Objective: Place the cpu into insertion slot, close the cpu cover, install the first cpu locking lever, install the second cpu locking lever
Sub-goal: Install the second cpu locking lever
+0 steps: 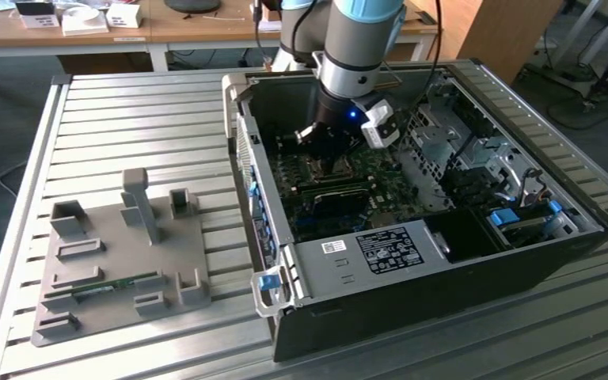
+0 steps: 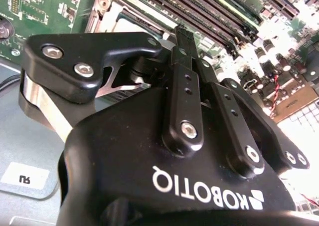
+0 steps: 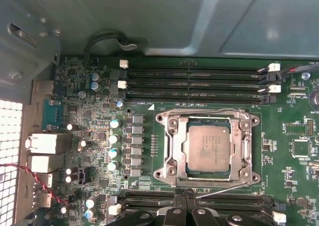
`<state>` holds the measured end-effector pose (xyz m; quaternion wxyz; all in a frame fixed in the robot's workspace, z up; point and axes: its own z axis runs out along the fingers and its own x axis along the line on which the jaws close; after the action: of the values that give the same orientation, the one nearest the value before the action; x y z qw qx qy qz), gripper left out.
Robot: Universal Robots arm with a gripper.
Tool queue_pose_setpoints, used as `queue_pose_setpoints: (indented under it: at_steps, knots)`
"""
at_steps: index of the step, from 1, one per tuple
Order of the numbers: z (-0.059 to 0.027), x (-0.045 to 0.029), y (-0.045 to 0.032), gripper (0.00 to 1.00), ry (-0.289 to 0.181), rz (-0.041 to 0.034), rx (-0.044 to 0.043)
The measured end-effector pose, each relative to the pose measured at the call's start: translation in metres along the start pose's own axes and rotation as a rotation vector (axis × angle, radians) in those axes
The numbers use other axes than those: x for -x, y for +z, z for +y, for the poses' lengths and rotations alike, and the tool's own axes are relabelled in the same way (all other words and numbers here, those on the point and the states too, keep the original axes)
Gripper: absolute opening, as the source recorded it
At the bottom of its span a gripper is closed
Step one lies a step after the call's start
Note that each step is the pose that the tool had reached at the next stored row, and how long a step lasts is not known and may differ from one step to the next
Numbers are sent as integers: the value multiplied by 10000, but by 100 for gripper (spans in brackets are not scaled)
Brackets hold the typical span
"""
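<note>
Surface: ribbed metal tabletop (image 1: 124, 111) carrying open computer case (image 1: 557, 261).
Chip: silver-topped square cpu (image 3: 208, 147) seated in insertion slot (image 3: 208, 173).
Cover: silvery windowed cpu cover (image 3: 175, 147) down.
Levers: wire lever (image 3: 222, 190) apparently unlatched.
Pincer: black pincer (image 3: 189, 198) narrow, at lever.

silver-grey cpu (image 3: 209, 147), green motherboard (image 3: 294, 136) (black memory slots (image 3: 194, 84))
</note>
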<state>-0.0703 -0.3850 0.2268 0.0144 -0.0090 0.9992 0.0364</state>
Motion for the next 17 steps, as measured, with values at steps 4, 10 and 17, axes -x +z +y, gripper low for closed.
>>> queue_pose_setpoints:
  at_steps: [4,10,17]
  knots:
    - [-1,-8,17,11,0,0,0]
    - [-3,-32,42,11,0,0,-1]
    - [-3,-33,50,11,0,0,0]
